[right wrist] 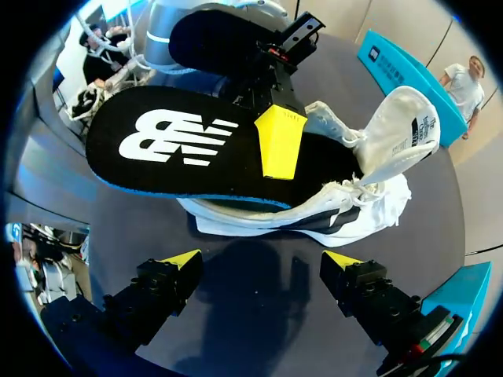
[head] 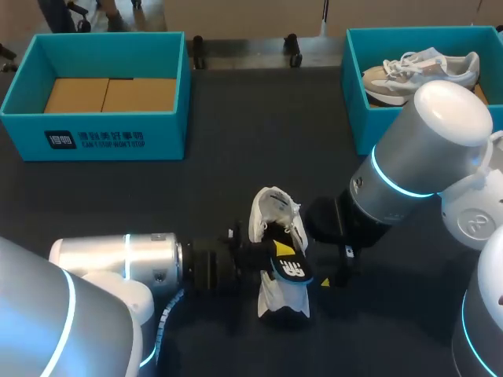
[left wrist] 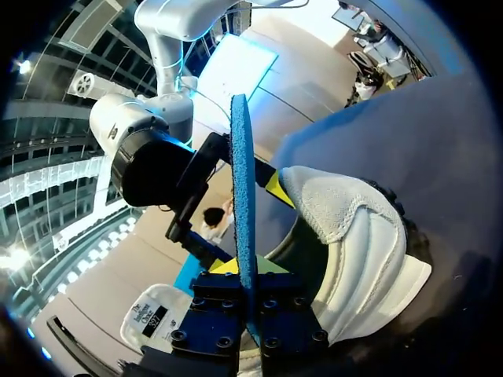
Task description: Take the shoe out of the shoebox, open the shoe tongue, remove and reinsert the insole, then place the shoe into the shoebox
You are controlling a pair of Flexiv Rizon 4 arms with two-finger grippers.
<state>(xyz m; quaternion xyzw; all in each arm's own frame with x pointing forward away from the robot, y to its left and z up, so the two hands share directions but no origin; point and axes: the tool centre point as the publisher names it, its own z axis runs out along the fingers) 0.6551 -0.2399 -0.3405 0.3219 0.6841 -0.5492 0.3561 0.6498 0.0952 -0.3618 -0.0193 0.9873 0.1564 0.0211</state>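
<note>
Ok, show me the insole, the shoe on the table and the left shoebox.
insole (right wrist: 177, 140): right wrist view, black top face, on the logo.
shoe (head: 271, 208): head view, white upper at its far end.
left shoebox (head: 169, 137): head view, bare front wall.

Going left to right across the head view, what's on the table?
Open teal shoebox with a brown cardboard floor → white sneaker on the dark table → open right gripper → second teal shoebox holding a beige sneaker. The left gripper and the black insole it grips overlap the white sneaker.
</note>
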